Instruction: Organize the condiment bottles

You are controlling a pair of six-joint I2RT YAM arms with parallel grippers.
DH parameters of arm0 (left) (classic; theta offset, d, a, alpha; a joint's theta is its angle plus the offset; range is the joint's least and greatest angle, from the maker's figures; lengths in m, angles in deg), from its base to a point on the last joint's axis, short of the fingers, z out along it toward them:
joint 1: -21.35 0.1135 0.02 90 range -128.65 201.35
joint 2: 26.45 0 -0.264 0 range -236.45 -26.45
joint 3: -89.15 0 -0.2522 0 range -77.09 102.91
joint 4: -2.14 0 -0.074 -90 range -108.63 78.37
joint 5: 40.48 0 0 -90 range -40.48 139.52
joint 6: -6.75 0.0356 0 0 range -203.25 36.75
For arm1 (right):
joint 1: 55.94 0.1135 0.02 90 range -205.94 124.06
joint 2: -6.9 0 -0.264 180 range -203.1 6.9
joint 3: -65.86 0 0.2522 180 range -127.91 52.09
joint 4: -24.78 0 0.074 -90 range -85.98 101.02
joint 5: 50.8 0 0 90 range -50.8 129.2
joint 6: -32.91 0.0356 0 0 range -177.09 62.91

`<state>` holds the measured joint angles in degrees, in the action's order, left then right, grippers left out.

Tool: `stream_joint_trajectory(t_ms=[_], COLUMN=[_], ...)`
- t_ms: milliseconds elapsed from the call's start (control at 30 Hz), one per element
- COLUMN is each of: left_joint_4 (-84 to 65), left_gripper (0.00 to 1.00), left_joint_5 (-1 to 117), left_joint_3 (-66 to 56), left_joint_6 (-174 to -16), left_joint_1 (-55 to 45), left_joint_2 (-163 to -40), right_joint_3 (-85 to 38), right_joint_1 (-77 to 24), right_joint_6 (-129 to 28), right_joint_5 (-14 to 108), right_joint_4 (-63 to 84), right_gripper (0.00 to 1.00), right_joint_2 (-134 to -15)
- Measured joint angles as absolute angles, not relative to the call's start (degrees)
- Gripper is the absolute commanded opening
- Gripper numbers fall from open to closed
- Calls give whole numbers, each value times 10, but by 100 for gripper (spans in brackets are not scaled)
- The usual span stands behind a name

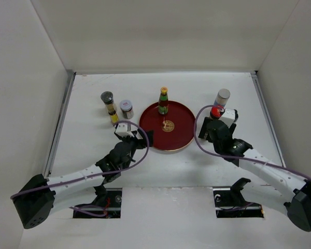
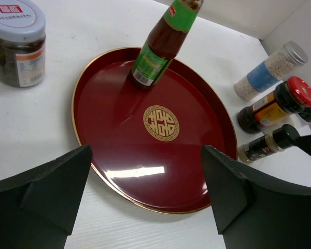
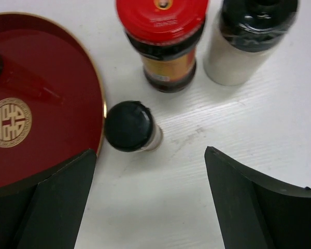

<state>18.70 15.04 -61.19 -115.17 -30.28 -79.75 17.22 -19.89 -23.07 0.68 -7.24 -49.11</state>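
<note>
As the counter stands: task barely begun, by my reading. One bottle of eight is on the tray; seven stand off it in two clusters.
Tray: one; dark red, round, gold emblem at centre. It lies mid-counter between the clusters.
Left gripper: released, fingers wide apart, nothing between them. It hovers over the tray's near-left rim.
Right gripper: released, empty. It hovers above the right cluster.
Green-label bottle: one; upright on the far part of the tray, dark contents.
Silver-capped bottle: one; white grains. Farthest in the right cluster, off the tray.
Grey-capped bottle: one; yellowish contents. Far left of the tray, on the counter.
Jar: one; pale lid, dark contents. Just left of the tray, on the counter.
Red-capped bottle: one; beside the silver-capped one.
Black-capped bottles: two; one just beside the tray's right rim, apart from it, ahead of the right gripper; the other beside the red-capped one.
Yellow-capped bottle: one; close to the grey-capped one. Too small to tell whether they touch.
Count: eight bottles, one tray, two grippers.
Left to do: probably seven placements, if the tray is the intended spot.
</note>
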Motion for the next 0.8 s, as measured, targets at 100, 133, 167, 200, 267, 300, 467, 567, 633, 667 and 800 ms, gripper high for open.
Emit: stream_joint_trajectory(t_ms=[100, 133, 167, 200, 267, 300, 467, 567, 633, 667, 800], left_joint_4=[215, 227, 237, 247, 262, 270, 314, 328, 332, 334, 341], left_gripper=[86, 86, 86, 86, 86, 86, 86, 86, 85, 85, 85], left_joint_5=[154, 155, 157, 158, 160, 160, 162, 162, 162, 162, 162], left_joint_3=[-624, -626, -627, -628, -628, -628, -628, -628, -628, -628, -629], left_joint_6=[-1154, -1154, -1154, -1154, -1154, -1154, -1155, -1155, -1155, -1155, -1154], left_joint_1=[-310, -311, -311, -312, -312, -313, -325, -332, -334, -334, -332], left_joint_2=[-800, -804, -811, -818, -829, -834, -860, -869, -871, -871, -868], right_joint_3=[159, 155, 151, 146, 140, 136, 123, 123, 123, 123, 123], right_joint_1=[-201, -204, -209, -216, -230, -238, -256, -256, -256, -256, -252], right_joint_6=[-237, -239, -242, -244, -248, -251, -263, -270, -273, -274, -274], right_joint_5=[35, 43, 52, 58, 66, 69, 82, 86, 88, 88, 80], right_joint_4=[-60, -55, -49, -47, -41, -39, -32, -20, -13, -9, -1], right_gripper=[91, 90, 89, 88, 85, 83, 69, 55, 47, 43, 39], right_joint_2=[-509, -517, -527, -536, -556, -567, -609, -622, -627, -628, -623])
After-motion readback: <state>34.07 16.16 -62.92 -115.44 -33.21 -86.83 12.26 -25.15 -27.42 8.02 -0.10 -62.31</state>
